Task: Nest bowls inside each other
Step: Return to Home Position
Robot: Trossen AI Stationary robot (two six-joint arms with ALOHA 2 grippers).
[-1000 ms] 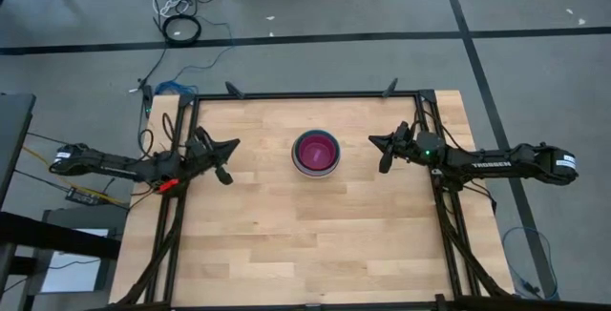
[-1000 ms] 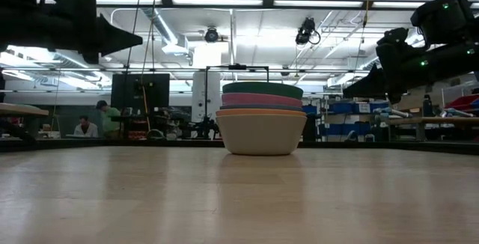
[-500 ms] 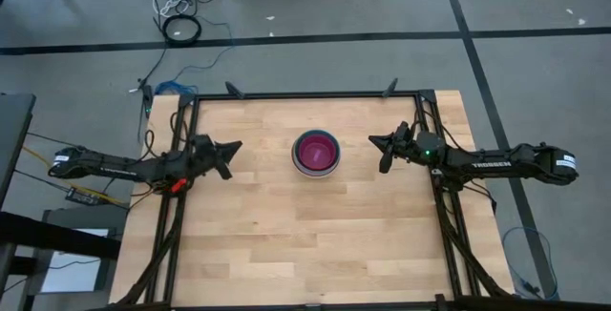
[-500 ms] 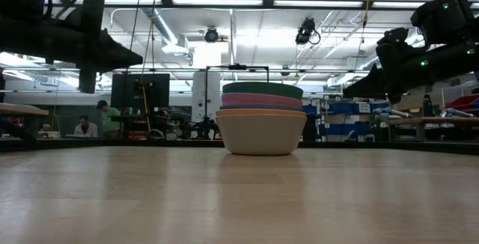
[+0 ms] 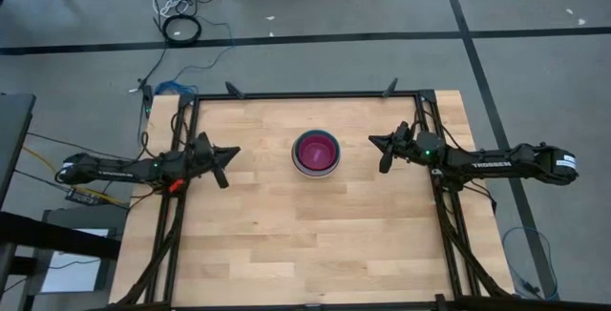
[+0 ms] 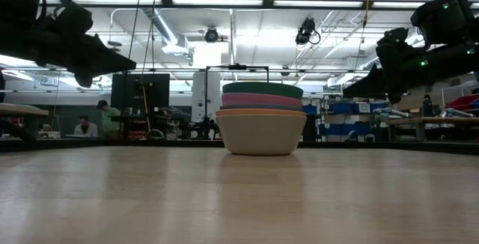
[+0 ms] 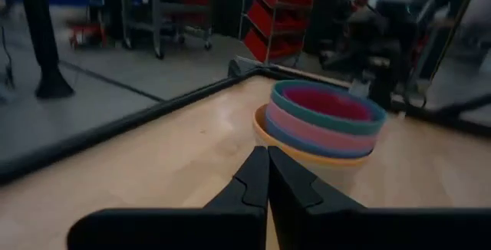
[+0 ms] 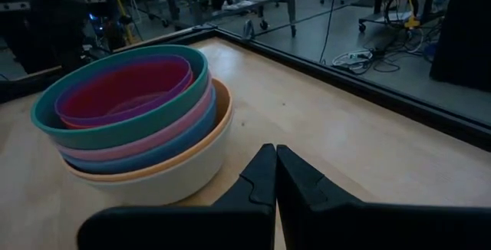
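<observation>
Here's the tabletop (image 5: 286, 239), and the stack of bowls (image 5: 316, 152) stands alone on it, right between the two pincers. The left pincer (image 5: 225, 155) hangs above the wood on one side of the stack, well apart from it, tips aimed toward the bowls. Its own wrist camera shows the left pincer (image 7: 267, 152) with both fingers pressed together and nothing between them. The stack (image 7: 321, 127) sits ahead of the tips, bare wood in between.

Over on the other side, the right pincer (image 5: 380, 152) mirrors it: raised, pointing at the stack, clear of it. Its wrist camera shows the right pincer (image 8: 275, 151) closed tight too, and empty, with the bowls near, ahead and off to one side of the tips.

Look at that nest. The grey-white bowl (image 8: 165, 185) is on the outside, then come the orange bowl (image 8: 224, 109), the blue bowl (image 8: 138, 160), the pink bowl (image 8: 134, 149) and the teal bowl (image 8: 123, 131). A purple bowl (image 8: 123, 89) sits innermost, its hollow showing magenta-red.

From table height the stack (image 6: 260, 128) stands upright and level, with the left pincer (image 6: 123, 62) and the right pincer (image 6: 358, 90) both raised off the wood, one on either side. A black frame (image 5: 305, 94) edges the tabletop beyond the stack. Far back in the room, a person (image 6: 105, 114) shows, well away from both pincers.
</observation>
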